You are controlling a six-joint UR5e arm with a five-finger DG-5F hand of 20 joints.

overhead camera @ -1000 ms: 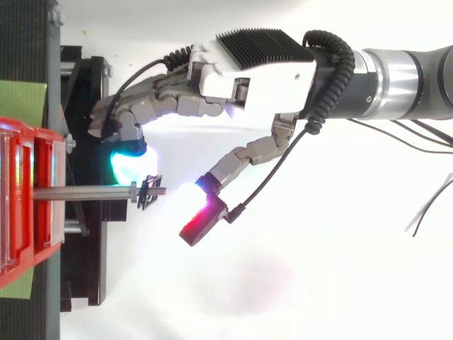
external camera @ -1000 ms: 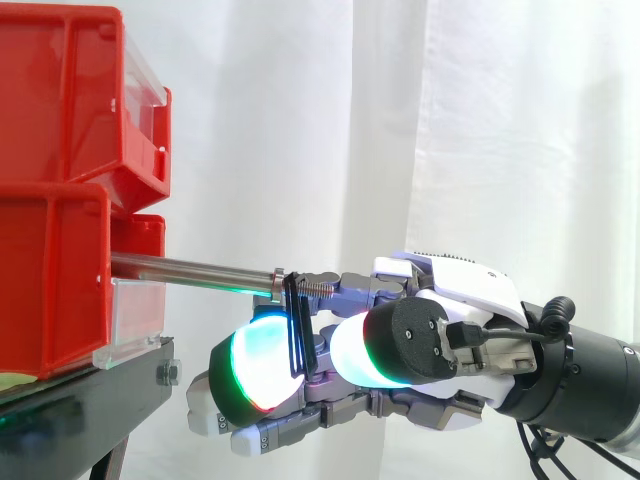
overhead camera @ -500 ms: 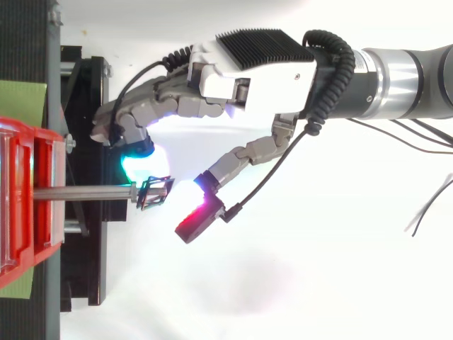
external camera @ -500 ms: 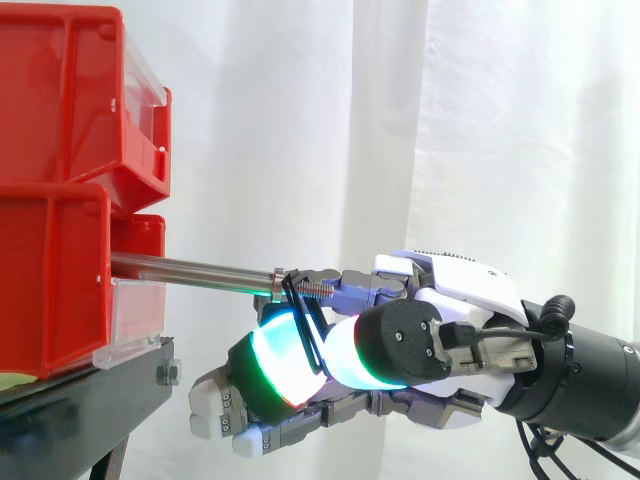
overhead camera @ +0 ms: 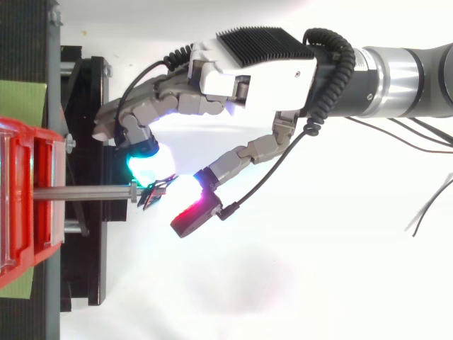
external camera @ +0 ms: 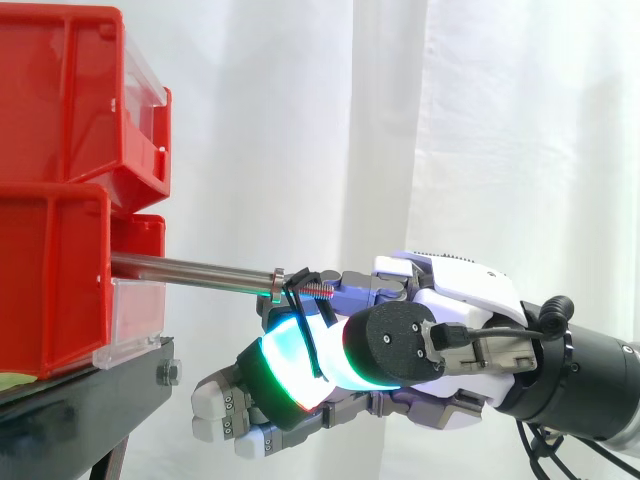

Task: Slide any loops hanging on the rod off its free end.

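Hand pinching a black loop at the free end of the rod

A metal rod [external camera: 190, 268] sticks out level from the front edge of the lower of two stacked red bins [external camera: 55, 270], which sit on a black stand [external camera: 85, 405] before a white curtain [external camera: 500, 130]. A thin black loop [external camera: 305, 330] hangs on the threaded tip at the rod's free end, just past a small nut, slanting down away from the bins. The hand [overhead camera: 262, 71] reaches in from the right, fingers curled under and beside the rod tip. From above, a cyan-glowing fingertip [overhead camera: 145, 166] and the red-glowing thumb pad [overhead camera: 191, 216] close on the loop from either side, gripping it.
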